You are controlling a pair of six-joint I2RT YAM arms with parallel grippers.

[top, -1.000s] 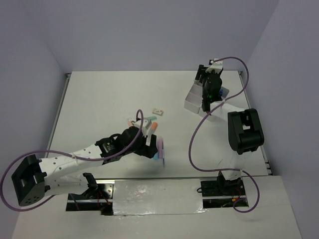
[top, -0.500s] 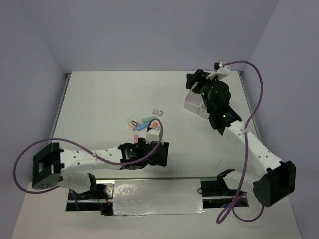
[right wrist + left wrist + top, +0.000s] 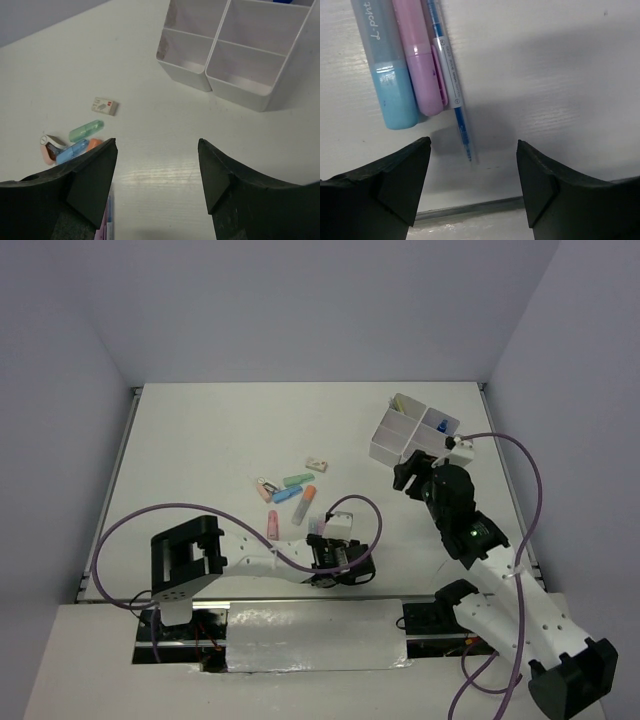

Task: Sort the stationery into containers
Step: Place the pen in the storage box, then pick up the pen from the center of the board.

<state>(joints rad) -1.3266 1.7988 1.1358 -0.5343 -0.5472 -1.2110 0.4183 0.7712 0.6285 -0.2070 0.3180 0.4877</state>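
The stationery lies mid-table: an eraser, a green marker, a blue marker, an orange marker and a pink marker. My left gripper stands open and empty close above the table. Just beyond its tips lie a light blue marker, a pink marker and a thin blue pen. The white six-compartment container sits at the back right. My right gripper hangs open and empty in front of it, above bare table.
A small blue item lies in one far compartment of the container. A pink clip sits left of the marker group. The table's near edge, a metal strip, runs just behind my left gripper. Purple cables trail from both arms.
My left gripper has slid right and toward the near edge, and its jaws have narrowed a little. My right gripper has drawn back from over the container, which now shows fully.
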